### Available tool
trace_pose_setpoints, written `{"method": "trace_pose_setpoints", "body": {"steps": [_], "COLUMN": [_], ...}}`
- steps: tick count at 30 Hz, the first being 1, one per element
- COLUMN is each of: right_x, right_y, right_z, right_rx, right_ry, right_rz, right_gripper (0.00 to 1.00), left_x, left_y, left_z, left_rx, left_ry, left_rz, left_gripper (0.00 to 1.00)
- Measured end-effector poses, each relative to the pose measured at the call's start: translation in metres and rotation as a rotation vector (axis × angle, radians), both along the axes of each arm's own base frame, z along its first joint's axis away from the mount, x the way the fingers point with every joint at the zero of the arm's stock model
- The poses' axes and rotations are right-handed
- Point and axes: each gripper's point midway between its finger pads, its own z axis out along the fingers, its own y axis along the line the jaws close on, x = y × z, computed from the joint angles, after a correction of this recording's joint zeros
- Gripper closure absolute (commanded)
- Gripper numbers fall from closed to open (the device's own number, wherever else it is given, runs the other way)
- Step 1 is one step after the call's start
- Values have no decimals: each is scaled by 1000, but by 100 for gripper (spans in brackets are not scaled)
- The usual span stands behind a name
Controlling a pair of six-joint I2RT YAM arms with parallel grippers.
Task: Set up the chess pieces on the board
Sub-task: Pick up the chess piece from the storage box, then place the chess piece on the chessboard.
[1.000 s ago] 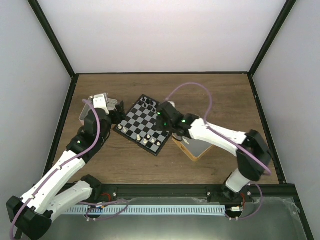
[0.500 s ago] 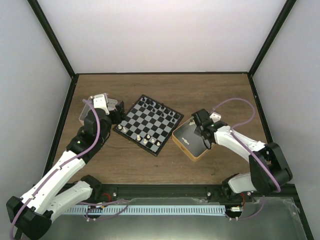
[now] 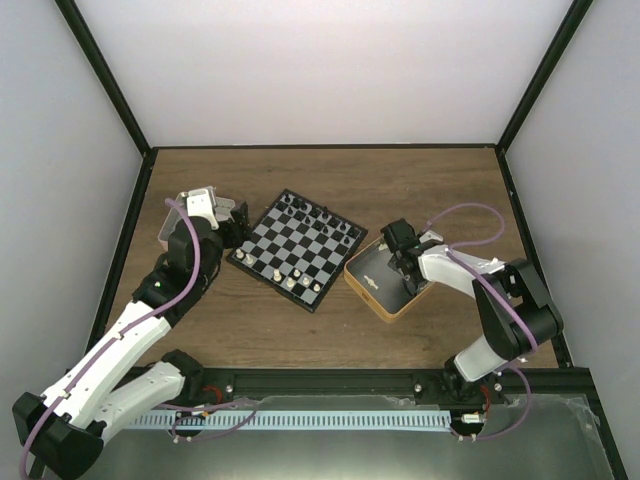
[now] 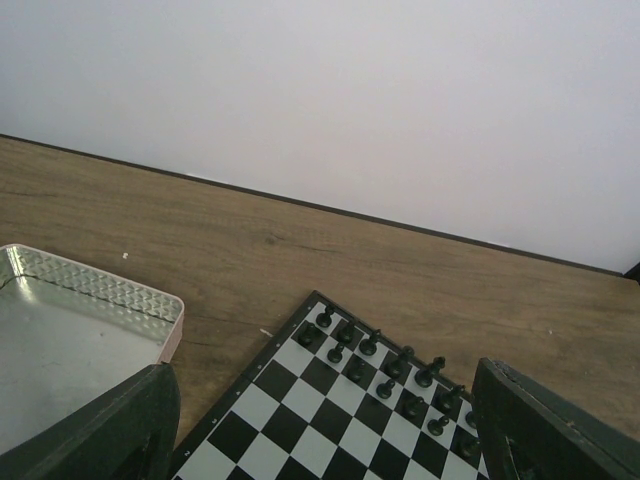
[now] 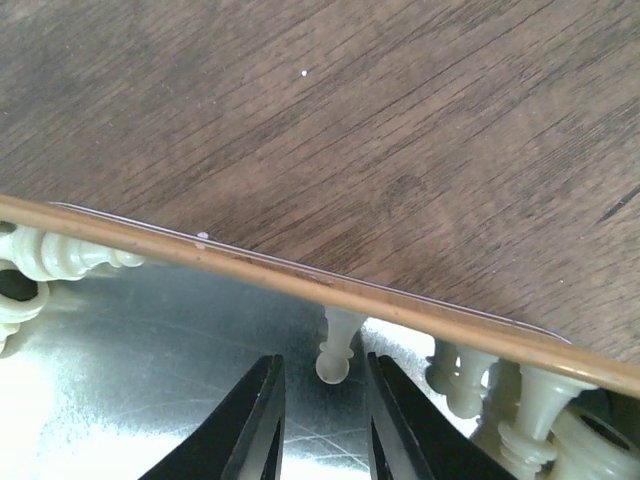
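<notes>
Left gripper (image 4: 325, 367) held wide apart, empty, left of board (image 3: 305, 243). Right gripper (image 5: 321, 365) set inside orange-rimmed tin (image 5: 300, 275) right of board, jaws narrowed at cream chess piece (image 5: 337, 335); grasp cannot be told.

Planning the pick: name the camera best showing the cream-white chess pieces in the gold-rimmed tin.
Right wrist: the cream-white chess pieces lie close up in the gold-rimmed tin. Top external shows the tin and a cream-white piece only from afar; left wrist shows neither.

Black-and-grey checkered board (image 3: 298, 250) sitting at frame centre, cream-white chess pieces (image 5: 338, 345) glowing against silvery tin (image 5: 250, 263) rimmed in tan, black figures (image 4: 369, 345) lining the board's upper edge, brown wood-grain desk (image 3: 430, 190) showing all around
</notes>
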Motion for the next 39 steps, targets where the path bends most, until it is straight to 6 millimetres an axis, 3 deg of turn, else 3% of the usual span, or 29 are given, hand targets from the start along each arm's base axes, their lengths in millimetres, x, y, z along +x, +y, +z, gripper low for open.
{"method": "trace_pose_setpoints", "body": {"steps": [8, 12, 15, 23, 28, 35, 39], "right_x": [6, 9, 9, 9, 13, 16, 12], "right_y": [-3, -5, -6, 4, 39, 110, 149], "right_z": [-7, -7, -7, -1, 29, 77, 92], "right_rx": [-10, -16, -20, 8, 155, 419, 522], "right_ry": [-6, -17, -21, -6, -21, -47, -40], "right_rz": [-23, -32, -37, 56, 233, 509, 629], "right_gripper": [78, 86, 98, 99, 99, 99, 99], "left_x": [0, 0, 0, 0, 0, 0, 0], "left_y": [0, 0, 0, 0, 0, 0, 0], "left_z": [0, 0, 0, 0, 0, 0, 0], "left_rx": [0, 0, 0, 0, 0, 0, -1], "left_ry": [0, 0, 0, 0, -1, 1, 1], "left_rz": [0, 0, 0, 0, 0, -1, -2], "left_gripper": [18, 18, 18, 18, 18, 18, 18]}}
